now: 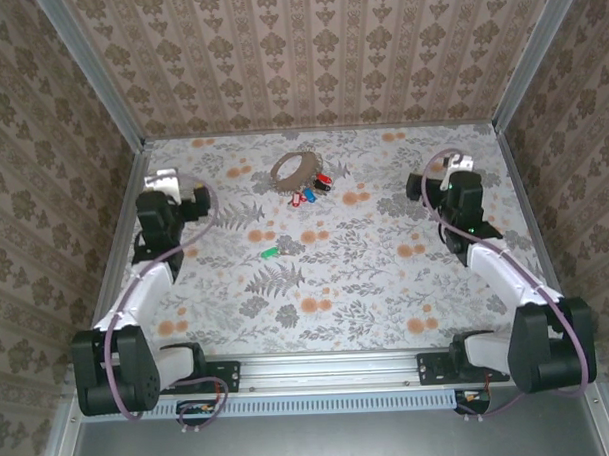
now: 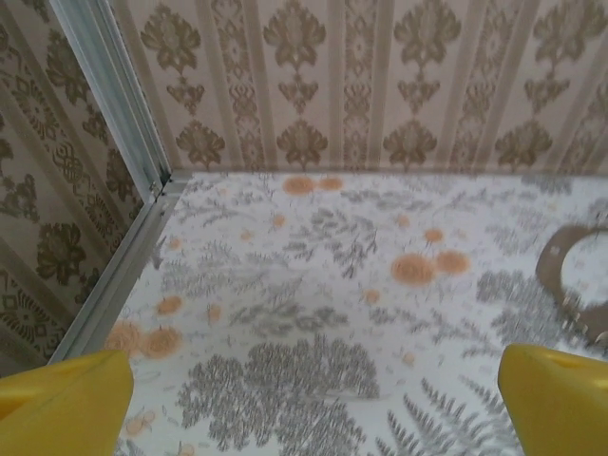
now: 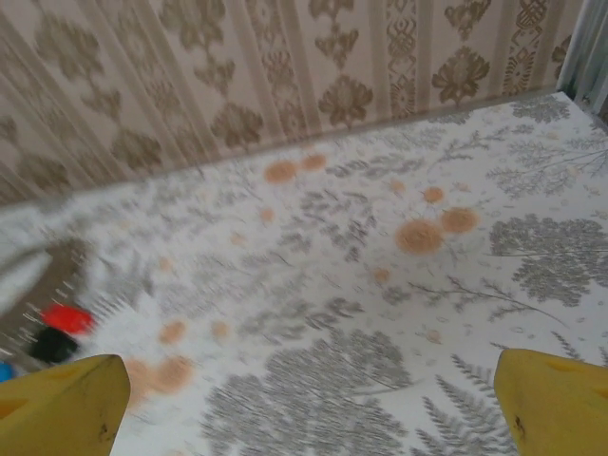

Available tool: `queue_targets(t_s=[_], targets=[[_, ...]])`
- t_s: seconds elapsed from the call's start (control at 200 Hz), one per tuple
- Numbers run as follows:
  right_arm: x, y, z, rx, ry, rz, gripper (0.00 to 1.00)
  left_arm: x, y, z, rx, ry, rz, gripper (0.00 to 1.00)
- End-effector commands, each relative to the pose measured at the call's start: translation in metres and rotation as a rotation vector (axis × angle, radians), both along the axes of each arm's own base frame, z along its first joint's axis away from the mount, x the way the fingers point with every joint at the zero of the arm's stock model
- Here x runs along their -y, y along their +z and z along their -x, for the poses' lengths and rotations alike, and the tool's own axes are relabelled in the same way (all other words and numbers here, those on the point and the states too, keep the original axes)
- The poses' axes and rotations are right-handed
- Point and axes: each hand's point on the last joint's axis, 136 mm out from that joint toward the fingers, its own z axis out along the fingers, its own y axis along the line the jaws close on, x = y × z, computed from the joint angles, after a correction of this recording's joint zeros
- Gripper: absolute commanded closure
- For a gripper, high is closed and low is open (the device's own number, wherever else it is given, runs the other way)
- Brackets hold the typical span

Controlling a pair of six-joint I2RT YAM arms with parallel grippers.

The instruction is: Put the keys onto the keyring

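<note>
Both grippers spread wide and empty, with the keys lying loose by the keyring.

The left gripper (image 2: 309, 408) sits well left of the keyring (image 1: 294, 169), its yellow fingers (image 2: 66, 404) released with nothing between them; the tan strap loop shows at the right edge of its wrist view. A green key (image 1: 269, 252) lies alone on the floral table (image 1: 387, 285), toward the arms from the keyring and slightly left, well apart from it. The other keys (image 1: 309, 195) cluster just right of the keyring on its near side, in red, blue and one dark head; I cannot tell if any touches the ring. The right gripper (image 3: 309, 408) sits well right of the keyring, fingers apart and gripping nothing, with the red and dark heads blurred at the left of its wrist view.
</note>
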Motion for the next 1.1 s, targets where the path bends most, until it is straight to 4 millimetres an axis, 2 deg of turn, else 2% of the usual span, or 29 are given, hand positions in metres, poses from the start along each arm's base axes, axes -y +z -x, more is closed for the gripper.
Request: queue_targets(t_s=[0.0,0.13,0.235,0.4,0.48,0.54,0.82,1.095], targets=[[-0.021,-0.054,0.033,-0.264,0.011,-0.228,0.0,0.015,-0.019,0.001,-0.196,-0.039,0.158,0.0],[-0.043,-0.062,0.039,-0.248,0.07,-0.401,0.01,0.058,-0.019,-0.021,-0.265,-0.24,0.333,0.0],[-0.056,-0.071,0.047,-0.245,0.108,-0.5,0.0,0.088,-0.029,-0.04,-0.339,-0.338,0.446,0.07],[-0.073,-0.082,0.057,-0.293,0.182,-0.565,0.0,0.137,-0.053,-0.065,-0.481,-0.427,0.418,0.11],[-0.081,-0.083,0.058,-0.299,0.215,-0.596,0.0,0.162,-0.072,-0.074,-0.571,-0.467,0.384,0.14],[-0.085,-0.085,0.058,-0.307,0.219,-0.616,0.0,0.177,-0.077,-0.082,-0.6,-0.495,0.377,0.14],[-0.107,-0.092,0.051,-0.349,0.251,-0.628,0.0,0.223,-0.093,-0.117,-0.648,-0.546,0.382,0.15],[-0.133,-0.097,0.044,-0.404,0.3,-0.639,0.0,0.24,-0.101,-0.149,-0.665,-0.536,0.413,0.15]])
